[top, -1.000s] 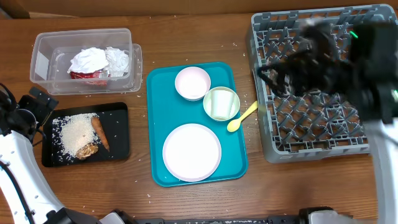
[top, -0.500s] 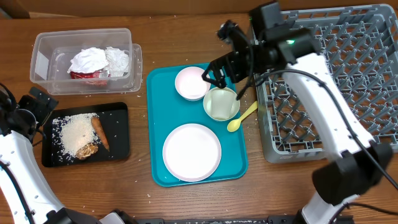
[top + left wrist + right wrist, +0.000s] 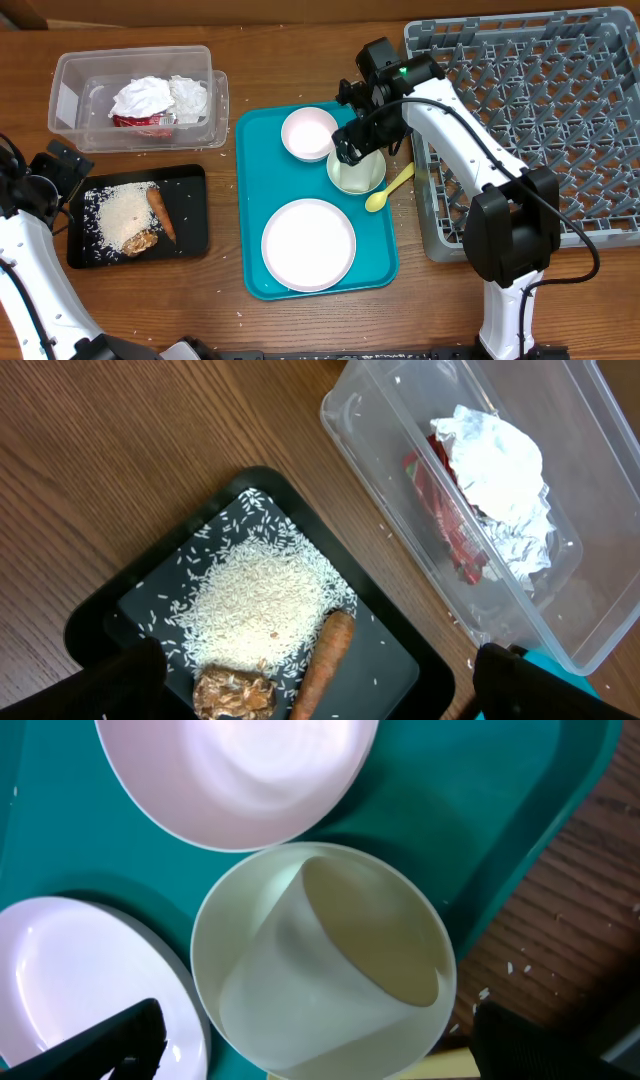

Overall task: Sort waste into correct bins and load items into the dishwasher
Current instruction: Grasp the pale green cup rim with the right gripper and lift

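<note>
one wide-open right hand above cup

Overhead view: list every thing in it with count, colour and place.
Table: 1, brown, underneath
Clear tub: 1, clear, far left
Napkins: 2, white, in clear tub
Wrapper: 1, red-and-white, under napkins
Black tray: 1, black, near left
Rice: 1 heap, white, on black tray
Carrot piece: 1, orange, beside rice
Food chunk: 1, brown, beside rice
Teal tray: 1, teal, centre
White plate: 1, white, teal tray front
Pink bowl: 1, pink, teal tray back
Green bowl: 1, pale green, white cup inside, beside pink bowl
Spoon: 1, yellow, across teal tray's right edge
Dish rack: 1, grey, right
Left tool: 1, black, open, left of black tray
Right tool: 1, black, open, over green bowl
</note>
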{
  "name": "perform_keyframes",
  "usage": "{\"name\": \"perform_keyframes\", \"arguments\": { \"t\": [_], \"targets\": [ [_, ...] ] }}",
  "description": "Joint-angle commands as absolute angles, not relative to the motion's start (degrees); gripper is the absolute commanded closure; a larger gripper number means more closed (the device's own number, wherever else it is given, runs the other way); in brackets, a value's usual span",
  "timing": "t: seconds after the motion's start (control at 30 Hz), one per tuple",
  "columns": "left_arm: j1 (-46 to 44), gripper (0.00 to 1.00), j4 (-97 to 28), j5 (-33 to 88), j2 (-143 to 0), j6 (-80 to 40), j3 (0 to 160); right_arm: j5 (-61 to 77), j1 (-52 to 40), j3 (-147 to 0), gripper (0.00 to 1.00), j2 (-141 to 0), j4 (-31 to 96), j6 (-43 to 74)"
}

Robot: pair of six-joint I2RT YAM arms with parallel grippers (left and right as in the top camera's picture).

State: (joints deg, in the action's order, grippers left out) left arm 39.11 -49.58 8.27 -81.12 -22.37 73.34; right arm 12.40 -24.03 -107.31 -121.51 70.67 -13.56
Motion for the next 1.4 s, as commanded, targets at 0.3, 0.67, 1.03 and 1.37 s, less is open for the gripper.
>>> {"name": "perform_keyframes", "arguments": {
  "t": [0.3,0.67,1.03,1.37],
  "targets": [
    [39.27,0.00,-49.50,7.92,-81.32,-22.96,73.65,17.82,-24.03,-108.33,0.01,-124.31,70.87,-22.48],
    [39.27,0.00,-49.50,7.92,-81.32,-22.94,73.65,18.09,-24.05,-108.40,0.27,-124.31,74.96,-22.55],
    [39.27,0.00,-49.50,7.92,-81.32,-22.94,73.65,18.20,-24.05,-108.51,0.43,-124.31,79.11,-20.71],
    [39.27,0.00,-49.50,7.92,-81.32,-22.96,73.65,19.42,-24.05,-108.51,0.64,-124.29,80.05,-18.15]
  ]
}}
